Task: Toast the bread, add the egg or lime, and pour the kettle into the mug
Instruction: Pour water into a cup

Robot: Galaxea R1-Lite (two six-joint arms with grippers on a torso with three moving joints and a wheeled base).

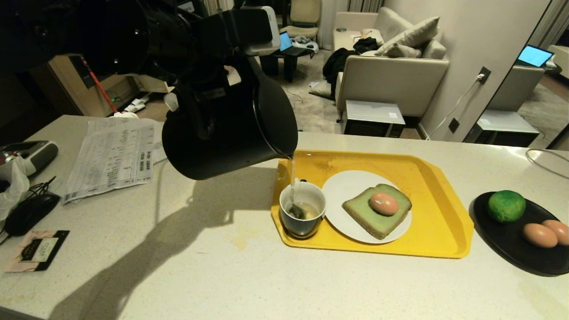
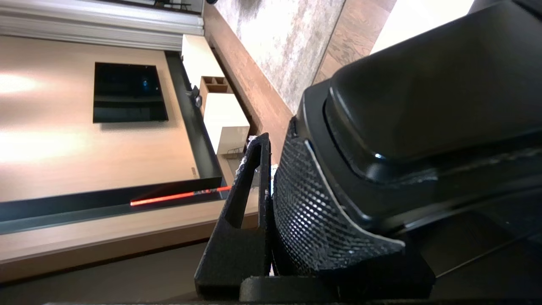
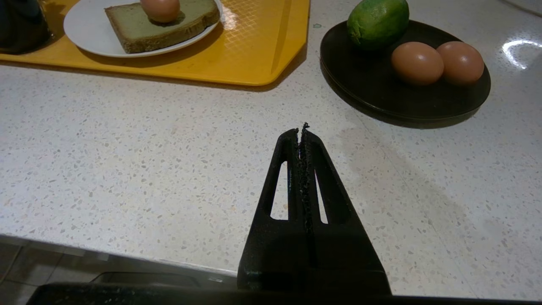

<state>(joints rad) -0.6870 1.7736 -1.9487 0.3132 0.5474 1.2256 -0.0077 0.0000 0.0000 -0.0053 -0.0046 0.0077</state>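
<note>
On the yellow tray [image 1: 440, 231], the mug [image 1: 302, 212] receives water from the tilted kettle [image 1: 231, 129], clamped in the left tool [image 2: 271, 203]. Egg [image 1: 384, 203] sits on bread [image 1: 377, 210]; lime [image 1: 506, 206] right. Right tool [image 3: 302, 133] together.

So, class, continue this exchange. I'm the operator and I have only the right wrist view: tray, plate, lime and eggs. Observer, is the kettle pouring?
Observer: Yes. The kettle is tipped, and a thin stream runs from its spout into the mug.
Operator: What holds it?
Observer: The left pincer, closed on the kettle's textured handle.
Operator: Anything in the mug?
Observer: A tea bag in pale liquid that sits below the rim.
</note>
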